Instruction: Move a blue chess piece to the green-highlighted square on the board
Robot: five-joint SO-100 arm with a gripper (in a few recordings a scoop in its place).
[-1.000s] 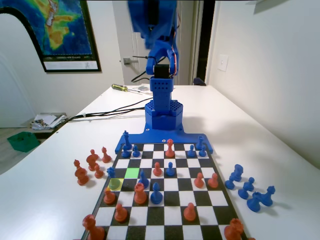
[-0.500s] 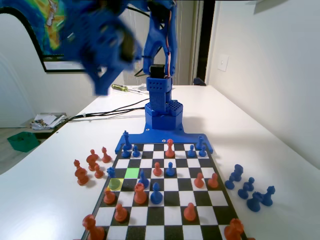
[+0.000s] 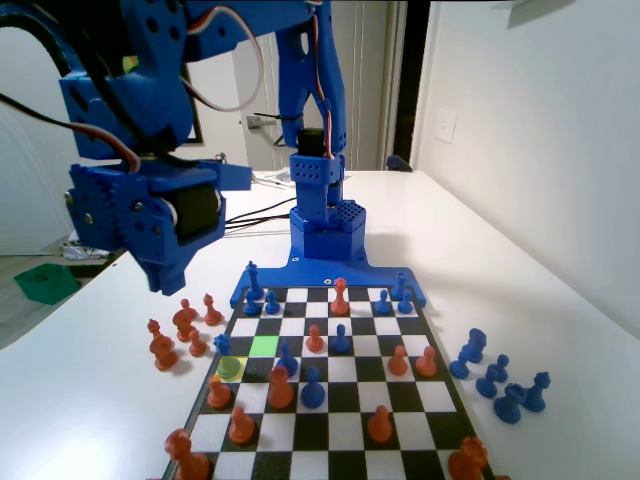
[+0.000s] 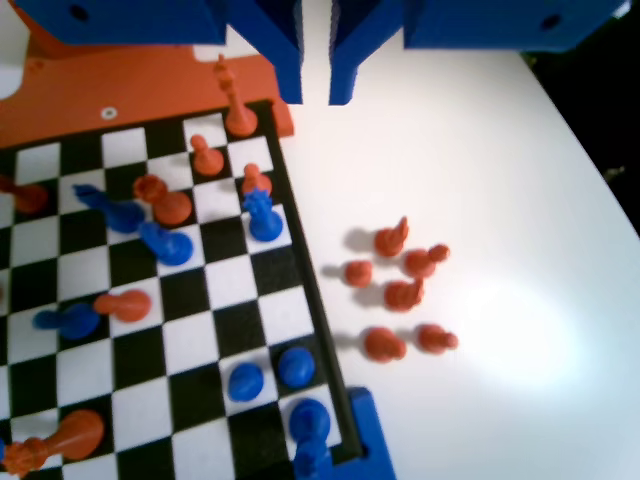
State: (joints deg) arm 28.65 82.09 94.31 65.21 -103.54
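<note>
Fixed view showed a white tabletop [image 3: 560, 300] running back toward pale walls, with a framed map poster [image 3: 190, 125] partly hidden behind the arm on the left wall, a doorway with a dark opening [image 3: 410, 80] behind the robot's base and a light switch plate [image 3: 445, 125] on the right wall. Black cables [image 3: 250, 215] trailed across the far tabletop, a screwdriver [image 3: 265, 178] lay near them, and a green bin [image 3: 45, 283] and some papers [image 3: 85, 243] sat lower down beyond the left edge.

The board [image 3: 325, 400] lay lengthwise, its blue rim joined to the arm's base. The green-highlighted square [image 3: 264, 346] sat in the second column from the left, empty, with a yellow-lit square [image 3: 231, 367] diagonally nearer the camera and to its left. The blue chess piece [image 3: 222, 344] stood on the yellow-lit square. Captured orange pieces [image 3: 180, 330] were clustered on the tabletop left of the board and blue ones [image 3: 500, 380] on the right.

The hand [image 3: 160, 280] hung low above the tabletop, off the board's left side, empty. In the wrist view its jaws [image 4: 315, 60] hung with a narrow gap between them, gripping nothing, above the white tabletop just off the board's corner. Below, the same orange group [image 4: 400, 290] lay well apart from the board edge.
</note>
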